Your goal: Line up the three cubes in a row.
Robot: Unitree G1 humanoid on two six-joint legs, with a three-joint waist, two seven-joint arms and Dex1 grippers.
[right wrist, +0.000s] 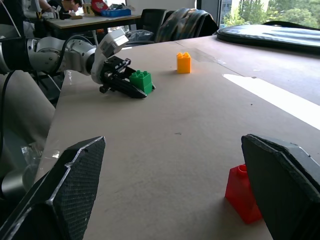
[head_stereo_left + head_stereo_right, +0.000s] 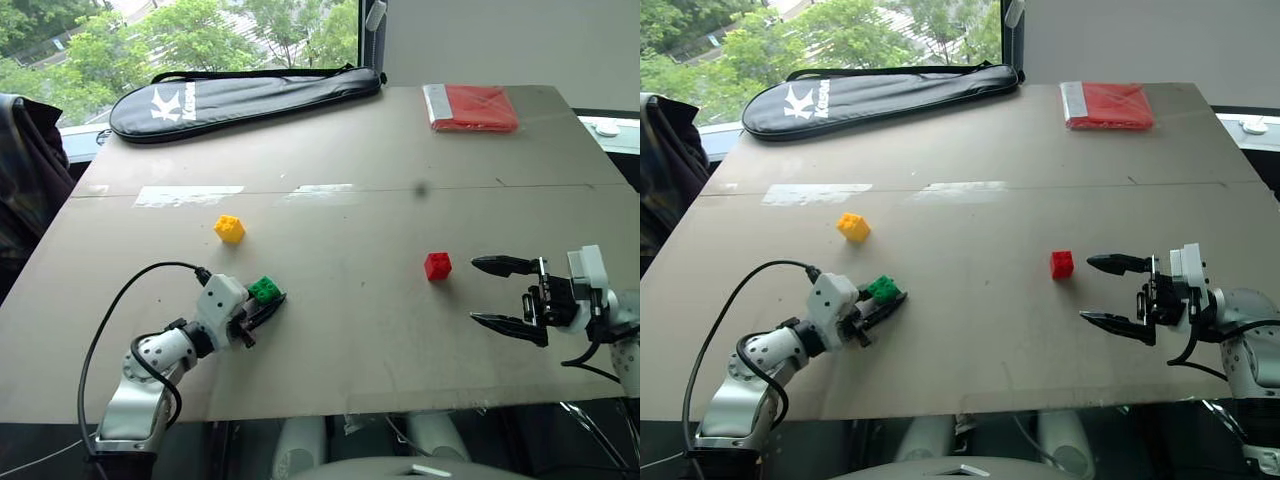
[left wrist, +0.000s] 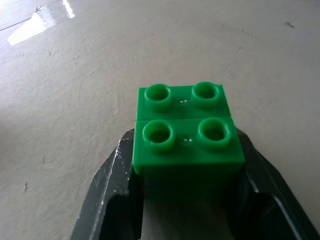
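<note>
The left tool is closed on the small green plastic studded cube, its two black fingers pressed against the block's sides near the table's front left. From the left wrist view the cube seems to sit on the board, though I cannot tell for sure whether it has lifted clear. The right tool hangs with its jaws spread wide and nothing between them, just beside the small red plastic studded cube and pointing toward it without touching.

Judged from how the blocks lie, the lining-up has barely begun. The small yellow plastic studded cube stands alone, a little farther back than the green one and near it; the red cube is well apart from both, off to the right. No two cubes touch or share a clear line, so all three placements are left to do. The grip on the green block looks like the opening step.

The table is a flat grey-brown board with strips of pale tape across its middle. At its far edge lie a long black zipped racket bag and a flat red packet. Behind them a window shows green trees.
</note>
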